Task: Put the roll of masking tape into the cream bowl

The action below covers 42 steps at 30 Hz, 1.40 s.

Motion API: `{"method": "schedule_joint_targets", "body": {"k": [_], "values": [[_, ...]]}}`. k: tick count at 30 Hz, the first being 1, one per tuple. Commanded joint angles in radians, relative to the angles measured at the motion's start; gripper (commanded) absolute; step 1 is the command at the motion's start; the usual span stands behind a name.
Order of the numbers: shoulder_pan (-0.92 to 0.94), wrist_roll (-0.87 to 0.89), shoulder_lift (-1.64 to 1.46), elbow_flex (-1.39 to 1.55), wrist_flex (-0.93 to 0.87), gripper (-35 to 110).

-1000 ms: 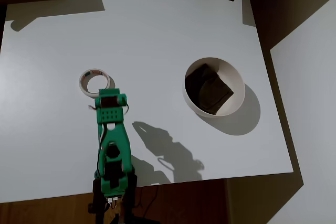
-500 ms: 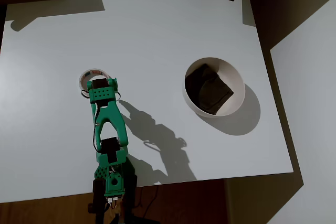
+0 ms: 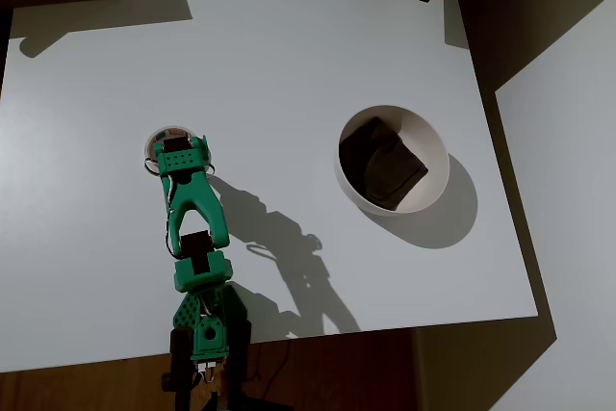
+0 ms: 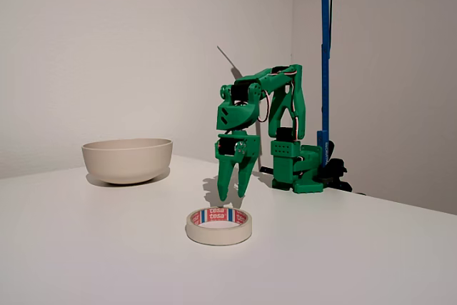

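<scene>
while the green gripper (image 4: 233, 192) hangs just over the roll of masking tape (image 4: 218, 226), jaws slightly apart, it's mid-reach and must drop, clamp, then carry to the cream bowl (image 4: 127, 160).

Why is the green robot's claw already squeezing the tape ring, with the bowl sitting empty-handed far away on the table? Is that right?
Not quite. In the fixed view the claw hangs just above and behind the tape ring, not squeezing it; the ring lies flat on the table. The rest holds: the bowl sits well away from it.
</scene>
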<state>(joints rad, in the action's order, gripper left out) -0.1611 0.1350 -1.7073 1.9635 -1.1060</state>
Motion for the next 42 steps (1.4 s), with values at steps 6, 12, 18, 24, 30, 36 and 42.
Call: {"method": "schedule_joint_targets", "body": {"k": [6, 12, 18, 24, 30, 36, 42], "values": [[0.000, 0.012, 0.044, -0.121, -0.021, 20], [0.000, 0.012, 0.094, -0.121, 0.005, 19], [-0.015, 0.017, 0.161, -0.121, 0.015, 18], [-0.025, 0.025, 0.236, -0.126, 0.023, 15], [-0.040, 0.025, 0.233, -0.126, 0.029, 7], [-0.048, 0.028, 0.232, -0.126, 0.037, -3], [-0.054, 0.031, 0.222, -0.126, 0.043, -8]]}}
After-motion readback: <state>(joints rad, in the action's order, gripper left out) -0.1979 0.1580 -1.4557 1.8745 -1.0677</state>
